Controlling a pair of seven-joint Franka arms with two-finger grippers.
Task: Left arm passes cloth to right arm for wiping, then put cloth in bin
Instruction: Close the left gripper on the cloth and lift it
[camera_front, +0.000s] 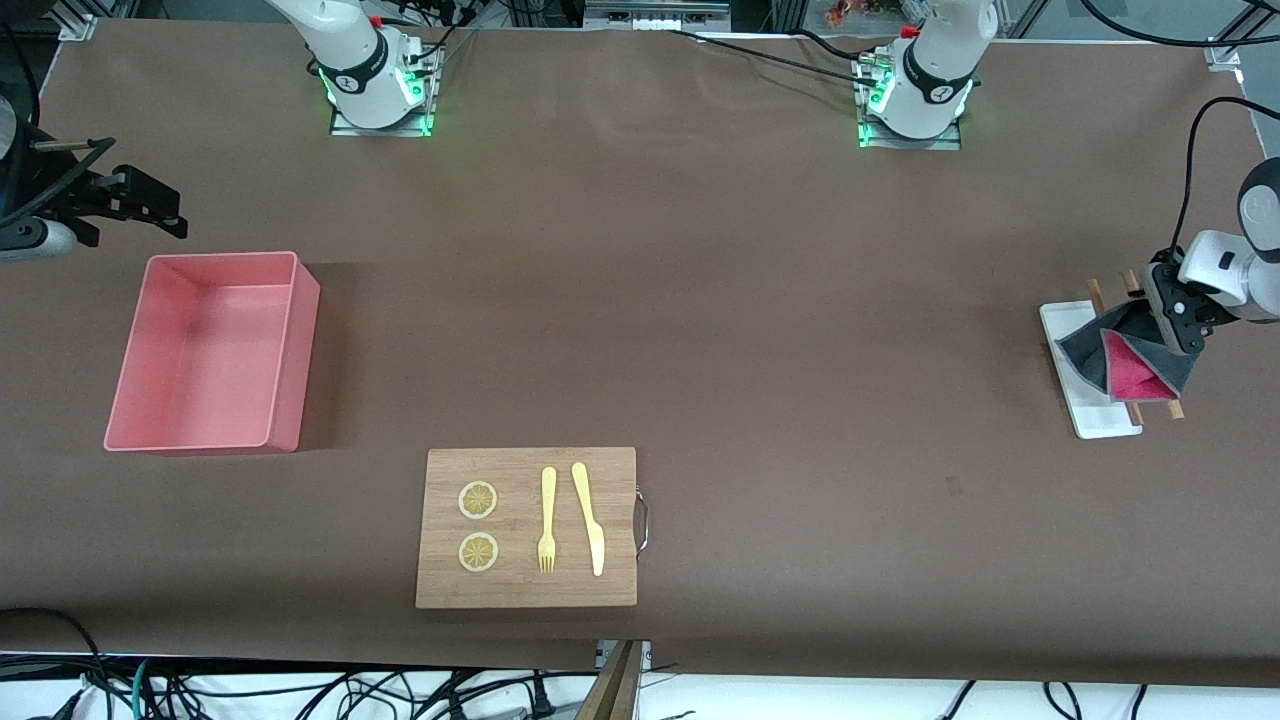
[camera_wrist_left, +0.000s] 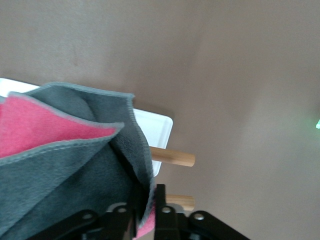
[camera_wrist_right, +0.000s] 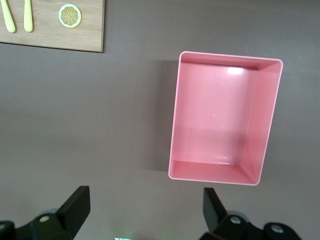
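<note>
Gripping the cloth (camera_wrist_left: 75, 165) was as far as I had got: my left fingers (camera_wrist_left: 145, 212) were closed on a fold of it, one pad either side of the fabric, over the small white tray (camera_front: 1090, 415) at my left arm's end of the desk (camera_front: 700, 300). By my judgement only the pick-up was under way; the pass to my right arm, the wiping and the drop into the bin (camera_front: 290, 350) were all left to do.

The cloth looked soft and limp. It rose in a loose peak toward my left fingers, dark grey on its outer face, with the magenta-pink face showing where the folds gaped. Its lower edge hung at the tray and at two wooden sticks (camera_wrist_left: 172, 156) that poked out from under it; I could not tell whether it had fully lifted clear.

My right fingers (camera_wrist_right: 145, 212) stood wide apart and held nothing, waiting above the desk just beside the salmon-pink bin, which sat empty below them. The wooden cutting board (camera_front: 525, 590), with its lemon slices (camera_front: 478, 500), yellow fork (camera_front: 547, 520) and knife (camera_front: 590, 520), lay well apart from both pairs of fingers.
</note>
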